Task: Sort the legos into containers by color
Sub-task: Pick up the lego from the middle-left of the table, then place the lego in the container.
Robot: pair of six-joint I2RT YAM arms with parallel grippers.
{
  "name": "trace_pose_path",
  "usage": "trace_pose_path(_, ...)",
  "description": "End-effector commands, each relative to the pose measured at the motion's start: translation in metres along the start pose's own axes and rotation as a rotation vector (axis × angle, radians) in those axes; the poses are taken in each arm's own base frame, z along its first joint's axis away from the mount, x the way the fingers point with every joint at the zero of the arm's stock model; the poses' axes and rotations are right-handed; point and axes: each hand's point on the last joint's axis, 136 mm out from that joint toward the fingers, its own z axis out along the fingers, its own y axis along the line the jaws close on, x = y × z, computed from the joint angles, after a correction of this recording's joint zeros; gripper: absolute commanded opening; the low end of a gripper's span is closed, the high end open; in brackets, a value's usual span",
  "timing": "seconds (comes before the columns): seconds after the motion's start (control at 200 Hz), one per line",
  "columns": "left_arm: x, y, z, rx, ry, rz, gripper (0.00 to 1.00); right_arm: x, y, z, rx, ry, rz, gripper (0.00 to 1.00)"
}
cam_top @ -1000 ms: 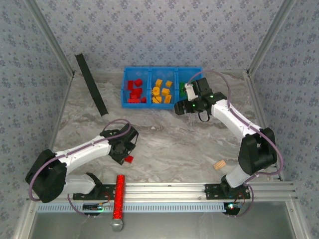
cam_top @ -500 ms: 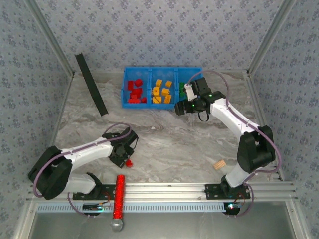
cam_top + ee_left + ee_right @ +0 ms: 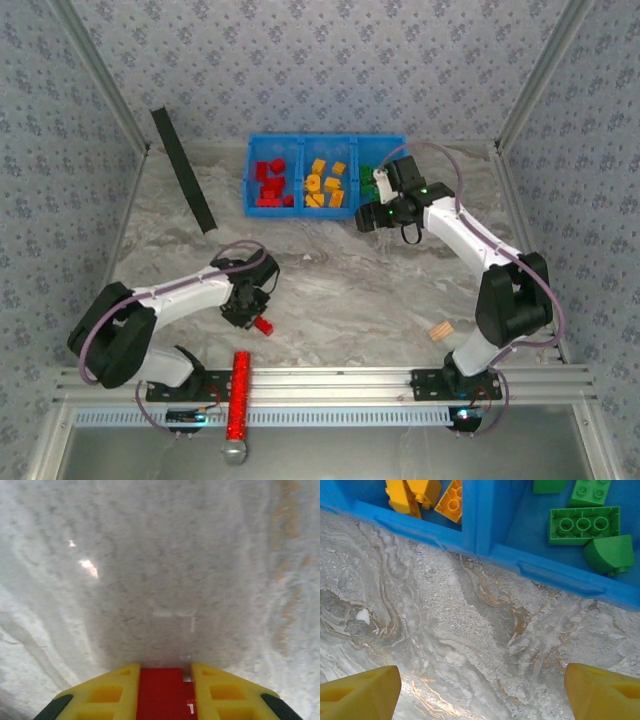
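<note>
While the left gripper (image 3: 166, 674) pinches a red brick (image 3: 165, 700) near the table's (image 3: 350, 290) front edge, well apart from the blue bin (image 3: 325, 139), the right gripper (image 3: 482, 687) hangs spread wide just before that bin's compartment of green bricks (image 3: 582, 525).

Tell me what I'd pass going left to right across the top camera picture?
First the black strip → red studded bar → red legos → orange legos → green legos → tan wooden block.
</note>
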Motion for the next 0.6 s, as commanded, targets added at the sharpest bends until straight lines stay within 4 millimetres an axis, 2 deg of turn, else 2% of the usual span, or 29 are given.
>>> trace_pose_path(0.0,-0.017,-0.082,-0.032,0.24,-0.029,0.07,0.13,0.009,-0.012,-0.005,0.035,0.021,0.029,0.86)
trace_pose_path(0.13,-0.051,-0.143,-0.079,0.316,-0.115,0.22,0.13,0.031,-0.019,-0.008,0.036,0.042,0.084,0.86)
trace_pose_path(0.15,-0.057,-0.152,-0.086,0.326,-0.131,0.241,0.13,0.045,-0.021,-0.004,0.04,0.071,0.091,0.86)
trace_pose_path(0.225,-0.08,-0.189,-0.111,0.371,-0.202,0.316,0.12,0.061,-0.025,-0.006,0.057,0.093,0.109,0.86)
trace_pose_path(0.295,-0.1,-0.214,-0.126,0.372,-0.274,0.376,0.12,0.071,-0.027,-0.009,0.066,0.099,0.128,0.86)
trace_pose_path(0.46,-0.149,-0.275,-0.142,0.438,-0.389,0.409,0.11,0.077,-0.033,-0.016,0.086,0.088,0.151,0.86)
trace_pose_path(0.595,-0.188,-0.312,-0.145,0.474,-0.483,0.384,0.11,0.073,-0.039,-0.017,0.094,0.079,0.163,0.86)
